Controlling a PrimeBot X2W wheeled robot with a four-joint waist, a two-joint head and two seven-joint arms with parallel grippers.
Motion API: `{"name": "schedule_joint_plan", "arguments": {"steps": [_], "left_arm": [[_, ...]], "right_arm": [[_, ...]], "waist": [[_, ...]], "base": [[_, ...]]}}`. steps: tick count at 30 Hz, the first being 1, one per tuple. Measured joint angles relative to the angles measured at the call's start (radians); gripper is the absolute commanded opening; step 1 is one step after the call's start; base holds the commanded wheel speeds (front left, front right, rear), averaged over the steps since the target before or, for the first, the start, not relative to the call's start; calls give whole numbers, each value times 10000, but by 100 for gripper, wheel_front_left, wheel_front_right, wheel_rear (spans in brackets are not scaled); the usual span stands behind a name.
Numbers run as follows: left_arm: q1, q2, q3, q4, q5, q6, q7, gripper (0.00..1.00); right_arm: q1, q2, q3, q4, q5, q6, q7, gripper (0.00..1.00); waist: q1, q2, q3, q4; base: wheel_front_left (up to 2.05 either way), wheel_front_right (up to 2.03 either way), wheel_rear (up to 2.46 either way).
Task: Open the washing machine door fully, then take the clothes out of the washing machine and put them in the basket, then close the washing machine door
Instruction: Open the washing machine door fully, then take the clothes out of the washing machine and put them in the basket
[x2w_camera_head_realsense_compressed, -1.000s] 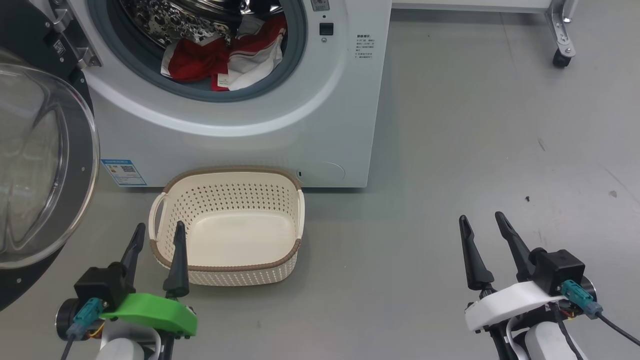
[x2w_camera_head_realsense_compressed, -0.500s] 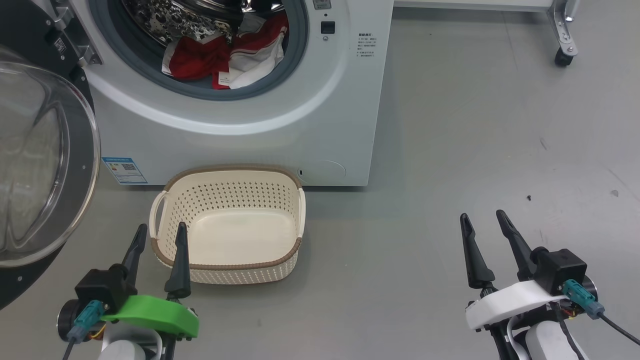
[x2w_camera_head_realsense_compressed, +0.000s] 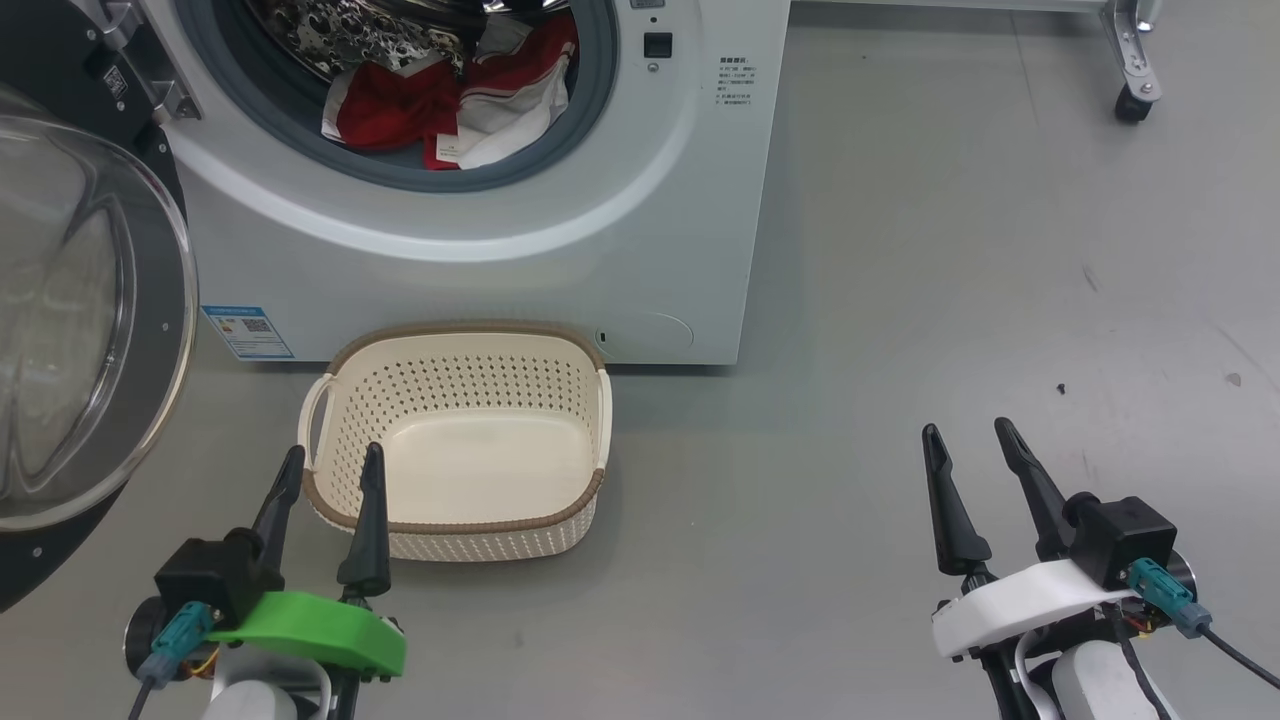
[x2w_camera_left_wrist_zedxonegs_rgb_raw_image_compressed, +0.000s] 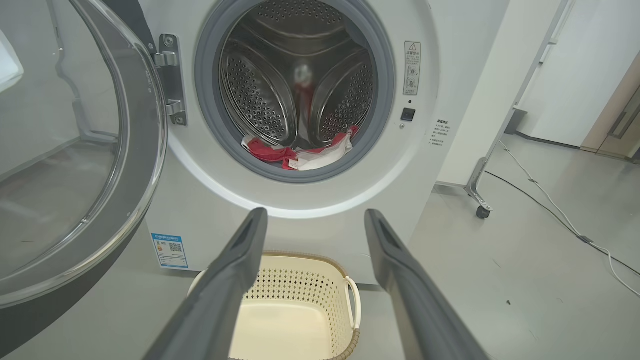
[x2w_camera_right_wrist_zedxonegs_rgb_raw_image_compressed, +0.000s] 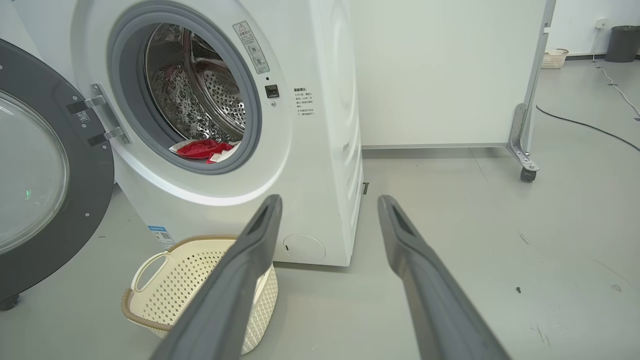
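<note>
Door (x2w_camera_head_realsense_compressed: 90, 320) stands wide at nine o'clock, basket (x2w_camera_head_realsense_compressed: 450, 527) at six under the washer (x2w_camera_head_realsense_compressed: 480, 280) mouth to catch clothes (x2w_camera_head_realsense_compressed: 440, 110); left claw (x2w_camera_head_realsense_compressed: 333, 455) and right claw (x2w_camera_head_realsense_compressed: 967, 430) gape empty.

Nothing legible here. On the washing machine (x2w_camera_head_realsense_compressed: 480, 270): a blue QR-code label (x2w_camera_head_realsense_compressed: 247, 332) at its lower left corner, a warning-triangle sticker (x2w_camera_left_wrist_zedxonegs_rgb_raw_image_compressed: 411, 68) and small print (x2w_camera_head_realsense_compressed: 733, 82) on its upper right, all too tiny.

A bare lab or test room: washing machine (x2w_camera_right_wrist_zedxonegs_rgb_raw_image_compressed: 300, 165) on grey floor (x2w_camera_right_wrist_zedxonegs_rgb_raw_image_compressed: 500, 225) beside a white partition (x2w_camera_right_wrist_zedxonegs_rgb_raw_image_compressed: 440, 75) on castors (x2w_camera_right_wrist_zedxonegs_rgb_raw_image_compressed: 527, 174).
</note>
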Motion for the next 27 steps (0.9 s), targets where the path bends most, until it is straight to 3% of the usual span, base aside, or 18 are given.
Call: {"name": "schedule_joint_plan", "arguments": {"steps": [13,27], "left_arm": [[4,-4,29,-155,-13,-2,0,100],[7,-23,121,-201,29,79,0,100]], "right_arm": [[0,19,-35,-17,0,2,0,100],[1,27,-81,-2,-12,4,-2,100]], "waist": [[0,0,102,17],[0,0,81,109]], "base": [[58,-58,0],[110,-110,0]]}}
